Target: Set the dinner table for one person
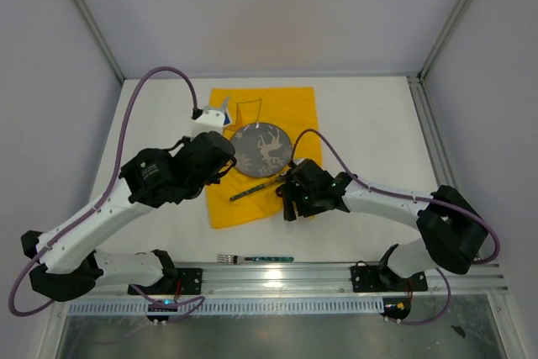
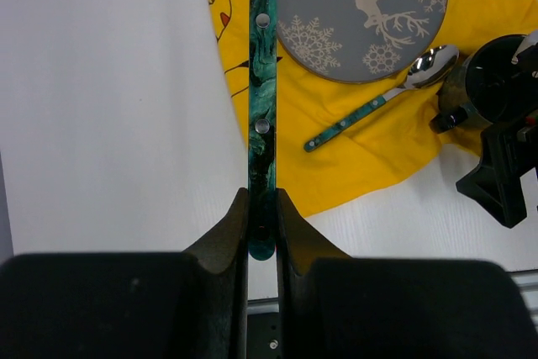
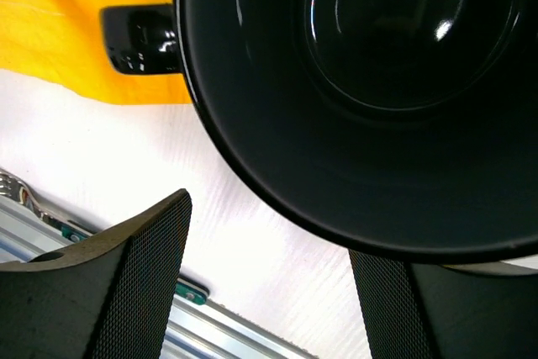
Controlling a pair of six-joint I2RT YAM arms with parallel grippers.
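My left gripper [image 2: 262,199] is shut on the end of a green-handled knife [image 2: 262,107]. The knife points away from me over the left edge of a yellow cloth [image 1: 252,208] on the white dinner table [image 1: 370,124]. A grey reindeer plate [image 1: 262,147] lies on the cloth, with a green-handled spoon [image 1: 252,191] below it. My right gripper [image 3: 269,233] stands open just in front of a black mug [image 3: 361,81]. White table shows between its left finger [image 3: 139,275] and the mug; its right finger passes under the rim.
A fork [image 1: 256,258] lies near the table's front edge, by the aluminium rail [image 1: 336,275]. Grey enclosure walls stand on the left, right and far sides. The right arm's body [image 2: 504,166] sits close to the spoon's bowl end.
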